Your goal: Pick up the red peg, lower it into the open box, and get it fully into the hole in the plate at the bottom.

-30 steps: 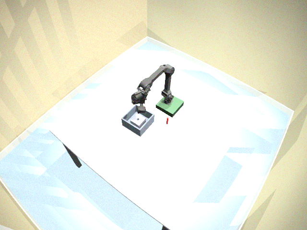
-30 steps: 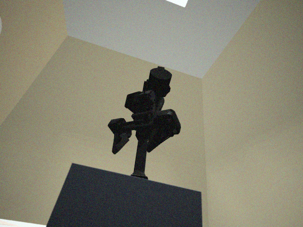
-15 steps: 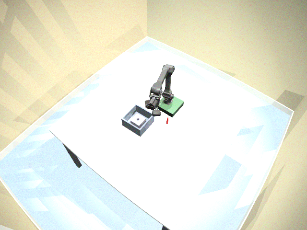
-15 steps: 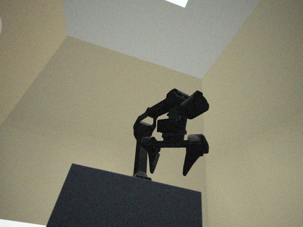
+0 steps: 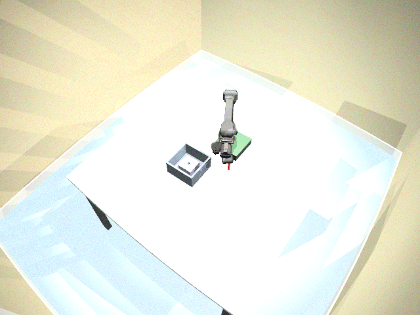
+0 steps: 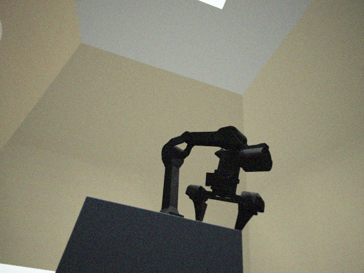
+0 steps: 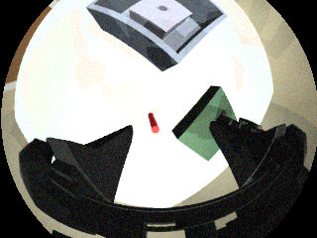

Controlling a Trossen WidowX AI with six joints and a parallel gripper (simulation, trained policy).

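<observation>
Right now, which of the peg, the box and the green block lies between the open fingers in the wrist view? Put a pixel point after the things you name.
The red peg [image 5: 228, 166] [image 7: 154, 123]: alone in that gap, ungripped, outside the box.

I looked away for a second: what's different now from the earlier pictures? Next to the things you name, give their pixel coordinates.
The gripper [image 5: 222, 154] [image 6: 219, 224] [image 7: 172, 127] swung from above the open box [image 5: 179, 176] [image 7: 134, 47] toward the red peg [image 5: 228, 167] [image 7: 154, 123] and came lower. Nothing was grasped. Peg, box and green block [image 5: 243, 144] [image 7: 198, 131] stayed put.
</observation>
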